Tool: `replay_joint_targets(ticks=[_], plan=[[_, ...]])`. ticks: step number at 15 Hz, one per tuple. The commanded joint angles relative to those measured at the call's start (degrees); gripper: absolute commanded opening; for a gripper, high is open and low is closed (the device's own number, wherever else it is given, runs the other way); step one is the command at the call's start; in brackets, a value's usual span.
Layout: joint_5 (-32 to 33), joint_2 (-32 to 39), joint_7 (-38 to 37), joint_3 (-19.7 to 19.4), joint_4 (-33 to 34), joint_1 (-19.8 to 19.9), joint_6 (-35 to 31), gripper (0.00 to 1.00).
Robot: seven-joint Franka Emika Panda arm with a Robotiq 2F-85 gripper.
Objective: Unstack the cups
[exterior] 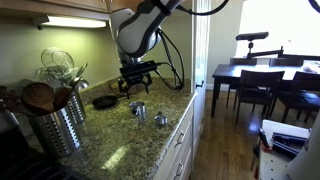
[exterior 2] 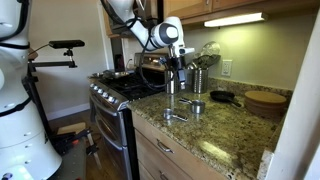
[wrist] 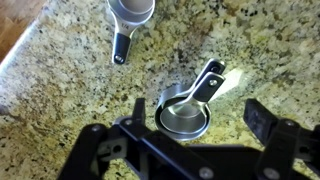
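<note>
Small shiny silver cups with handles lie on the granite counter [wrist: 60, 80]. In the wrist view a nested stack of cups [wrist: 183, 112] sits just below and between my gripper's [wrist: 180, 135] two dark fingers, which are spread wide and hold nothing. A single cup [wrist: 130, 10] lies apart at the top edge, handle toward me. In both exterior views my gripper [exterior: 137, 78] [exterior 2: 172, 85] hovers above the counter, over the stack [exterior: 138, 108] [exterior 2: 197, 106]. The single cup [exterior: 160, 119] [exterior 2: 172, 115] lies nearby.
A large ribbed steel utensil canister [exterior: 60, 125] stands at the near end of the counter. A dark round pan [exterior: 104, 101] [exterior 2: 222, 97] lies behind the cups. A round wooden board [exterior 2: 265, 100] and a stove [exterior 2: 115, 90] flank the counter. The counter's edge [wrist: 20, 60] runs close by.
</note>
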State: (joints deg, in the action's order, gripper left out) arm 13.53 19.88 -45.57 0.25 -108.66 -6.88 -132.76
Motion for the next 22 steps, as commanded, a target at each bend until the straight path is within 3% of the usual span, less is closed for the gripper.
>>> replay_joint_targets(ticks=[1, 22], plan=[[-2.06, 2.31, -3.22, -1.39, 1.31, -1.13, -1.38, 1.0], [-3.44, 12.98, -9.47, -4.17, 9.83, -2.99, 0.53, 1.0]])
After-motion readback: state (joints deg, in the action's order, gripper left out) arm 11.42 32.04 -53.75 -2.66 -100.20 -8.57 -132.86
